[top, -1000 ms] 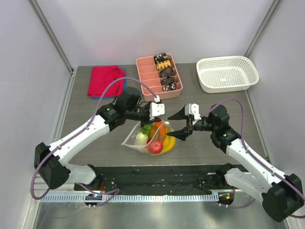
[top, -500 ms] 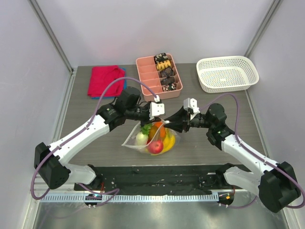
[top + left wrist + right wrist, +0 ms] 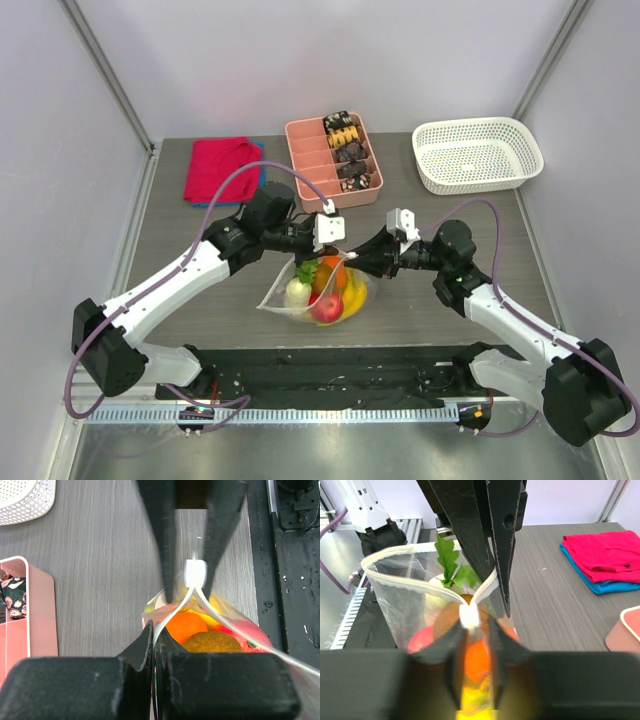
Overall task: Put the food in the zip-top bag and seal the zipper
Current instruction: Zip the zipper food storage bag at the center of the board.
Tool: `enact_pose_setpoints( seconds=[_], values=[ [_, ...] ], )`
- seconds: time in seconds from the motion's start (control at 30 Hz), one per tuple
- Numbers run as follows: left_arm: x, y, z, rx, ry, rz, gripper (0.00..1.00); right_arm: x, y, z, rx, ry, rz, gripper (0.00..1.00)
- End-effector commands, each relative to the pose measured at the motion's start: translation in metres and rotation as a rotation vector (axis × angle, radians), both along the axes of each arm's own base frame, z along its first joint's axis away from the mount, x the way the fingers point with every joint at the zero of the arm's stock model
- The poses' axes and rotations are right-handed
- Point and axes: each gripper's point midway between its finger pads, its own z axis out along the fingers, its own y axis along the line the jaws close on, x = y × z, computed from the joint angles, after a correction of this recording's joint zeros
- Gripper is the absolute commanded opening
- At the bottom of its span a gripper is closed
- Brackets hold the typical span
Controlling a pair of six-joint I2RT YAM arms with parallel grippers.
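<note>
Crowding the mouth of the zip-top bag (image 3: 400,605), both claws hide much of the food (image 3: 322,292) inside it; the bag stands on the table (image 3: 200,290) between the two arms, its mouth lifted. The left claw (image 3: 156,640) is pinched flat on the zipper (image 3: 195,572); the right claw (image 3: 472,622) is narrowed onto the same strip just beside it, its own fingers blurred in the right wrist view. To one side of the pinch the zipper bows apart in an open loop.

Through the plastic one red apple (image 3: 325,308), one orange (image 3: 186,625), one white piece (image 3: 297,290) with green leaves (image 3: 451,562) and one brown round piece (image 3: 210,642) can be counted; the yellow bananas (image 3: 350,298) are too covered to number.

At the far edge lie one pink tray (image 3: 305,160) holding bunched fabric items, cut off in the wrist views; one white mesh basket (image 3: 478,155); two cloths, a red cloth (image 3: 222,168) stacked on a blue cloth (image 3: 590,582) that shows only at its edges.
</note>
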Motion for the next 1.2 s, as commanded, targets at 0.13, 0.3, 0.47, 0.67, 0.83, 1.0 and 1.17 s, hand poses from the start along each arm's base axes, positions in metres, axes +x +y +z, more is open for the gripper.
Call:
enact_pose_setpoints(
  seconds=[0.13, 0.3, 0.47, 0.67, 0.83, 1.0, 1.17],
  values=[
    [-0.002, -0.002, 0.035, -0.083, -0.028, 0.010, 0.08, 0.000, 0.000, 0.018, 0.056, -0.067, -0.007, 0.01],
    [-0.006, 0.008, 0.060, -0.119, -0.050, 0.028, 0.47, -0.006, -0.004, 0.014, 0.027, -0.111, 0.004, 0.01],
    [-0.010, 0.011, 0.083, -0.127, -0.051, 0.031, 0.60, -0.007, -0.004, 0.013, 0.012, -0.134, 0.014, 0.01],
    [-0.027, -0.010, 0.083, -0.101, 0.018, -0.014, 0.56, -0.008, -0.004, 0.016, 0.005, -0.163, 0.019, 0.01],
    [-0.029, -0.021, 0.071, -0.069, 0.055, -0.035, 0.51, -0.012, -0.006, 0.019, 0.004, -0.183, 0.022, 0.01],
    [-0.027, -0.027, 0.060, -0.034, 0.087, -0.051, 0.49, -0.015, -0.007, 0.021, 0.000, -0.194, 0.029, 0.01],
    [-0.028, -0.029, 0.055, -0.022, 0.080, -0.069, 0.49, -0.015, -0.007, 0.022, -0.002, -0.201, 0.032, 0.01]
  ],
)
